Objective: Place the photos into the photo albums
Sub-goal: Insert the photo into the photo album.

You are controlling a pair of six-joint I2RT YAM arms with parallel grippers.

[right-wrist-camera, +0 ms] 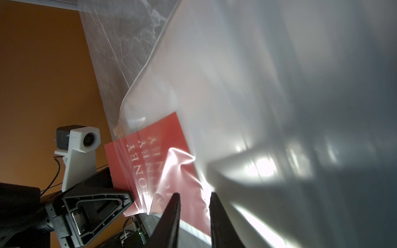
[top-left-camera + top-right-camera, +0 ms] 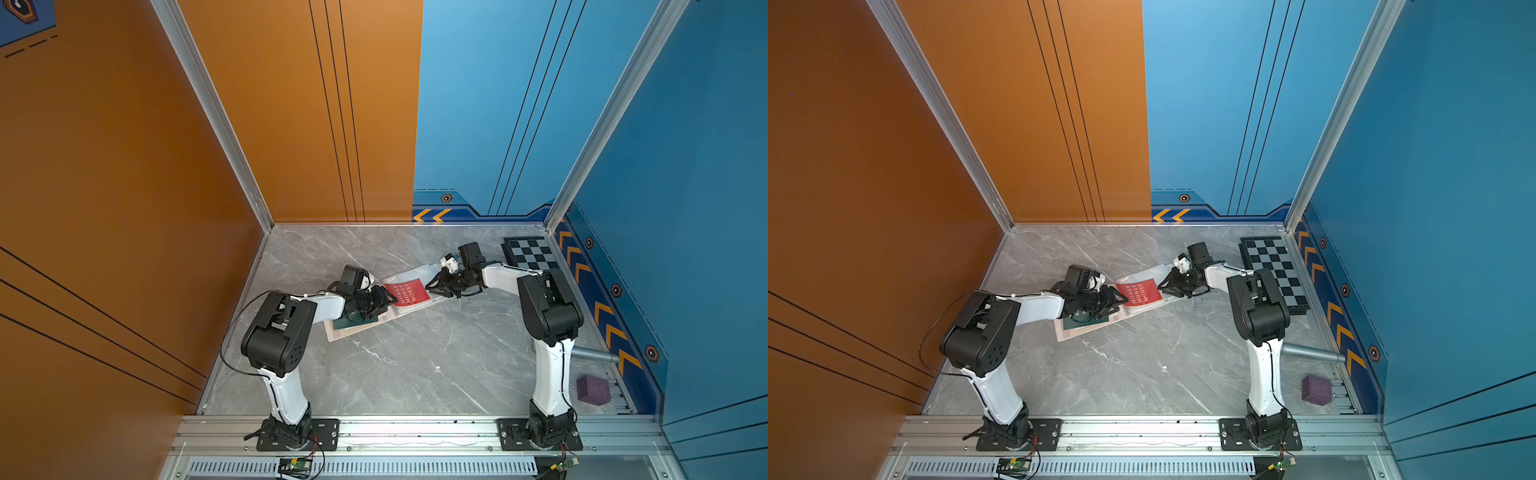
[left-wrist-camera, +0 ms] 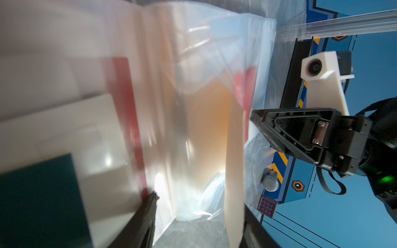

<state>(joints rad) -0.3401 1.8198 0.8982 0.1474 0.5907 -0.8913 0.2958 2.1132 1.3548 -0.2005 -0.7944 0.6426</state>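
The photo album [image 2: 337,333] lies open mid-table, its clear sleeve pages [image 2: 415,272] lifted at the far right end. A red "MONEY" photo [image 2: 409,291] [image 1: 150,150] sits partly under a clear sleeve. My left gripper [image 2: 390,297] [image 3: 198,204] is at the red photo's left edge, jaws open and nothing pinched; a cream strip [image 3: 234,171] stands beside one finger. My right gripper [image 2: 432,286] [image 1: 194,193] is at the photo's right edge, jaws narrowly open at the crinkled sleeve. A dark green photo [image 2: 353,322] [image 3: 36,199] and a cream one [image 3: 64,128] lie on the album under my left wrist.
A black-and-white checkerboard [image 2: 530,254] lies at the back right by the blue wall. A purple cube [image 2: 593,390] and a grey cylinder [image 2: 594,356] sit at the right front. An orange wall borders the left side.
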